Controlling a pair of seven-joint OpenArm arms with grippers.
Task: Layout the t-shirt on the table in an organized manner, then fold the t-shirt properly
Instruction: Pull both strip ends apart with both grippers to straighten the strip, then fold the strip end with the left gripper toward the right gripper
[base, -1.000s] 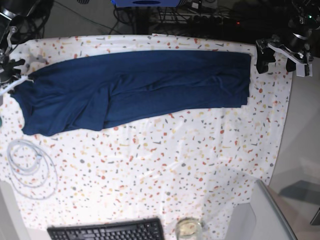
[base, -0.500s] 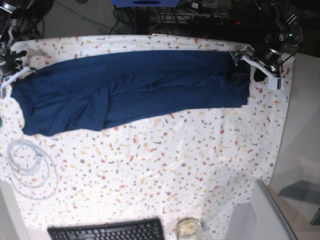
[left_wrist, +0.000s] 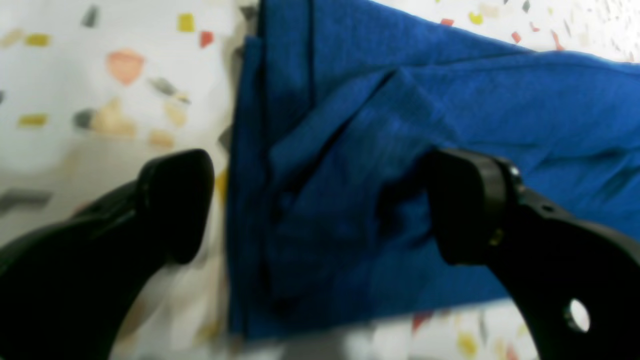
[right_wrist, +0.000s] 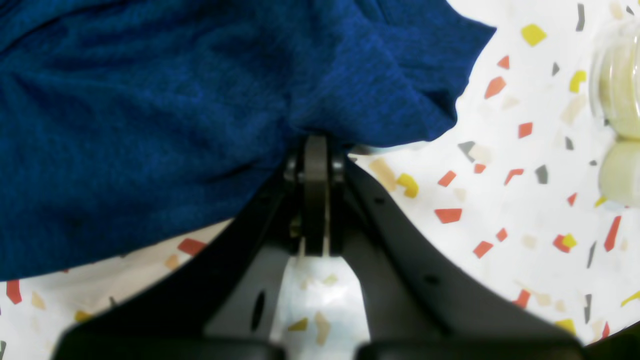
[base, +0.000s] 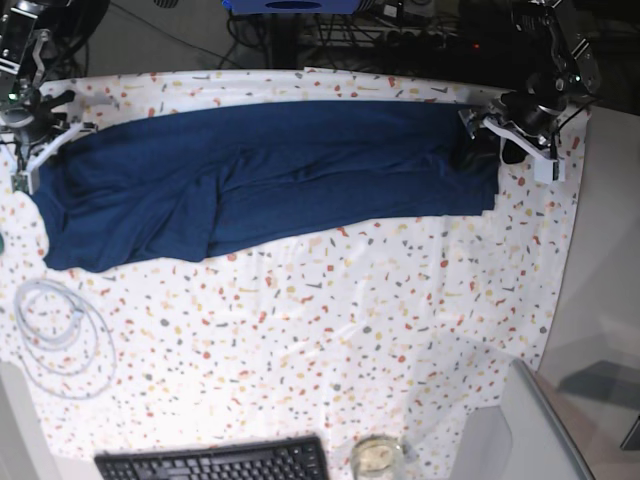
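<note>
Far left of the base view: right gripper (base: 38, 150) sat at the t-shirt's (base: 270, 175) left end, near the table's (base: 330, 320) back left corner. Wrist view showed its jaws pressed together on a bunched fold of the navy fabric (right_wrist: 310, 135), cloth drooping either side of the pinch.

Below it, toward the front left: a coil of white cable (base: 62, 338) lay on the speckled cloth, apart from the shirt.

Centre: the t-shirt stretched as a long, creased band across the back half of the table, wider and rumpled at its left end, narrower toward the right. At the front edge, a black keyboard (base: 215, 461) and, just to its right, a small round clear container (base: 377, 456).

Right: left gripper (base: 487, 138) was down at the shirt's right edge. Wrist view showed its fingers (left_wrist: 175, 200) wide apart, one over bare tablecloth, the other on the fabric, straddling the layered hem (left_wrist: 350, 200). Nothing clamped.
</note>
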